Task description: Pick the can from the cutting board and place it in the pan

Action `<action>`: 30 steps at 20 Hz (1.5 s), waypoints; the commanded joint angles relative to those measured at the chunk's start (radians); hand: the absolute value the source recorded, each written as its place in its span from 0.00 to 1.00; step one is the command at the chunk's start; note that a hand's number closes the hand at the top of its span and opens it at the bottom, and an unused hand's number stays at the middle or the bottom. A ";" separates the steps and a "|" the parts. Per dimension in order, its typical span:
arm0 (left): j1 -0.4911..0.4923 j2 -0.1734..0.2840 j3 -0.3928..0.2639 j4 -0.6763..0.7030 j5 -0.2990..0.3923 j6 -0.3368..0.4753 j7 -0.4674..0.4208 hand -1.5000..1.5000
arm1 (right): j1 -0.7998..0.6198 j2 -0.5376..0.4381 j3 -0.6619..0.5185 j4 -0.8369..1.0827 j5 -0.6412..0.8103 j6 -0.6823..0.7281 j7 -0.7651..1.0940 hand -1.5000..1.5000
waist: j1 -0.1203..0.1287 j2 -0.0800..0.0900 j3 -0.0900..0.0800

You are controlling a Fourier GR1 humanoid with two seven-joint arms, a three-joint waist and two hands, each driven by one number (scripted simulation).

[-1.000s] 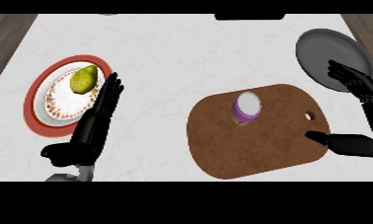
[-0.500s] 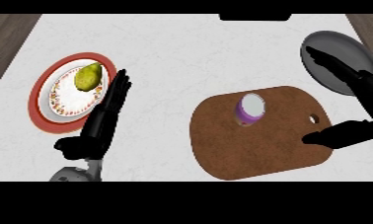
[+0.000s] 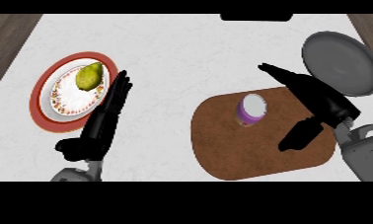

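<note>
Black fingers [image 3: 280, 72] of my right hand [image 3: 320, 100] are spread, thumb dropped low, nothing held; they bracket open air just right of the can [image 3: 252, 110]. Can stands upright near the top edge of the cutting board [image 3: 247, 154]. Pan [image 3: 339, 60] sits off the board's top right corner. I judge the next move: slide left, level the palm with the can's side, then close. Versus earlier, this hand has come inward over the board. Left hand [image 3: 102, 119] rests open beside the plate [image 3: 44, 109].

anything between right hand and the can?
Nothing. In the head view only bare cutting board separates the open right hand from the can; fingers reach above and behind it, thumb hangs to its right.
</note>
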 commanded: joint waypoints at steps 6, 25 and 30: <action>0.059 0.020 0.073 -0.005 0.009 -0.082 -0.035 0.50 | 0.017 0.140 0.005 0.002 0.148 0.108 0.108 0.00 | -0.019 -0.003 0.001; 0.032 -0.094 0.102 -0.086 -0.094 -0.098 0.087 0.50 | 0.039 0.412 -0.146 0.237 0.429 0.143 -0.052 0.00 | -0.017 -0.003 0.001; 0.009 -0.078 0.154 0.006 -0.070 -0.158 0.013 0.50 | -0.039 0.461 -0.159 0.441 0.495 0.113 -0.098 0.00 | -0.015 -0.001 0.001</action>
